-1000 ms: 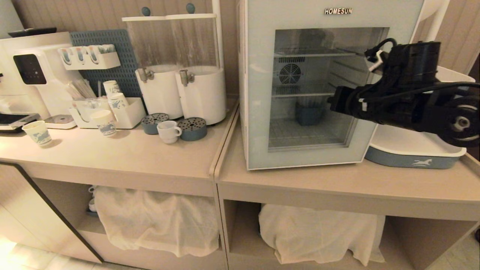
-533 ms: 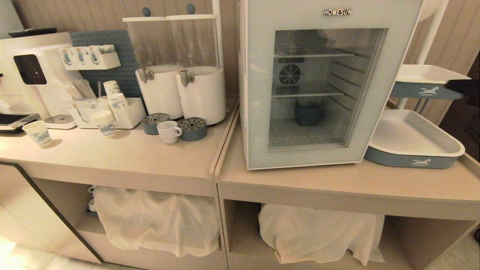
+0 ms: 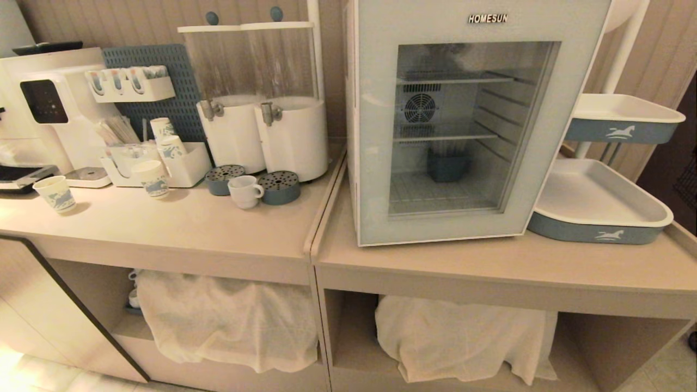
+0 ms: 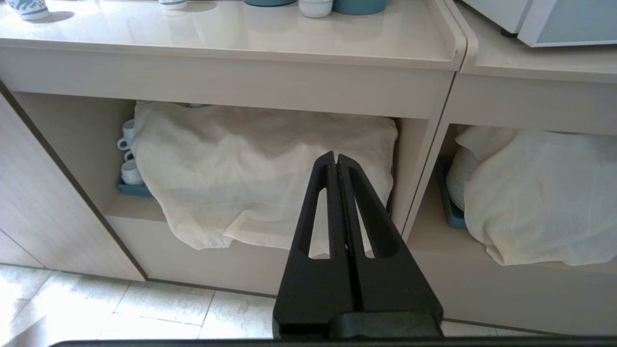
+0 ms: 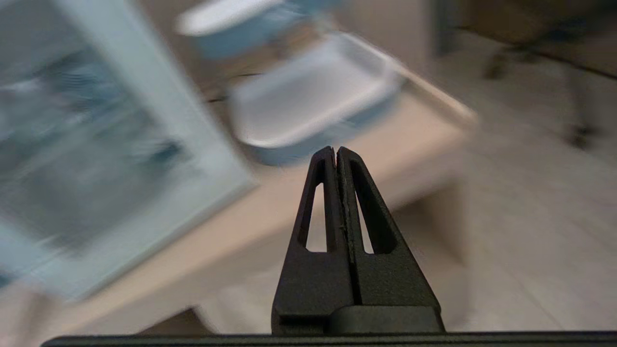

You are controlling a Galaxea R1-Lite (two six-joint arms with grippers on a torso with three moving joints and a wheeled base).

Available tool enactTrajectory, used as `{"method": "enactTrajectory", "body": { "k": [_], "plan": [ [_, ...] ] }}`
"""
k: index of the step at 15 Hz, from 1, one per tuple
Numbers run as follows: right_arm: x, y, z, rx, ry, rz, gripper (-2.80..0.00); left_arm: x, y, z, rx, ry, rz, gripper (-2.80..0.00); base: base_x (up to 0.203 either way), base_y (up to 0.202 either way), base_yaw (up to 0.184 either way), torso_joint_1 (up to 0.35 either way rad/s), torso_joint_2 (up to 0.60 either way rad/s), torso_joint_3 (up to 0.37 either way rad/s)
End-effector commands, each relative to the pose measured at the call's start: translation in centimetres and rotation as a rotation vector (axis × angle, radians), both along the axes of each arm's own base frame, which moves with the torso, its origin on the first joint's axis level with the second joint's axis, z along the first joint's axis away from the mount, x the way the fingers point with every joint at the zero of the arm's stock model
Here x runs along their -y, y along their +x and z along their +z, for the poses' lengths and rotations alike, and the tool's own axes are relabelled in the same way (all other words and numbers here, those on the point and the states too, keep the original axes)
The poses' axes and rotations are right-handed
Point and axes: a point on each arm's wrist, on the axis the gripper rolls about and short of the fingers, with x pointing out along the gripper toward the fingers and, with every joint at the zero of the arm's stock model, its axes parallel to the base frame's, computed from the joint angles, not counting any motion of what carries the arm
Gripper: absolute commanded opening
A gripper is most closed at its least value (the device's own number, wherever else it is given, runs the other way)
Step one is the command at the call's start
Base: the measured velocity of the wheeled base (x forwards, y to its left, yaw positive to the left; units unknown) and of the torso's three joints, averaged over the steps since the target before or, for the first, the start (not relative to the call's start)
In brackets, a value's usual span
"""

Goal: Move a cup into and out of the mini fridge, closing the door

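Left gripper (image 4: 336,159): fingers pressed together, nothing held, parked low before the cloth-draped shelf. Right gripper (image 5: 336,152): fingers pressed together, empty, off the tabletop (image 3: 218,228) corner. Cup (image 3: 243,191): set on tabletop, well apart from both. Mini fridge (image 3: 463,125): door (image 3: 375,163) shut.

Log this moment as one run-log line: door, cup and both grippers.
door: closed | cup: on counter by dispensers, outside mini fridge | left gripper: shut, empty, low before shelves | right gripper: shut, empty, off fridge's tray side
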Motion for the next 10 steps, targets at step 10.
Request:
{"method": "enactTrajectory", "body": {
  "k": [10],
  "plan": [
    [-0.7, 0.1, -15.7, 0.037, -0.384, 0.188, -2.80, 0.0, 0.0, 0.0, 0.000, 0.000, 0.000, -2.80, 0.000, 0.000, 0.000, 0.000, 0.00, 0.000]
  ]
}}
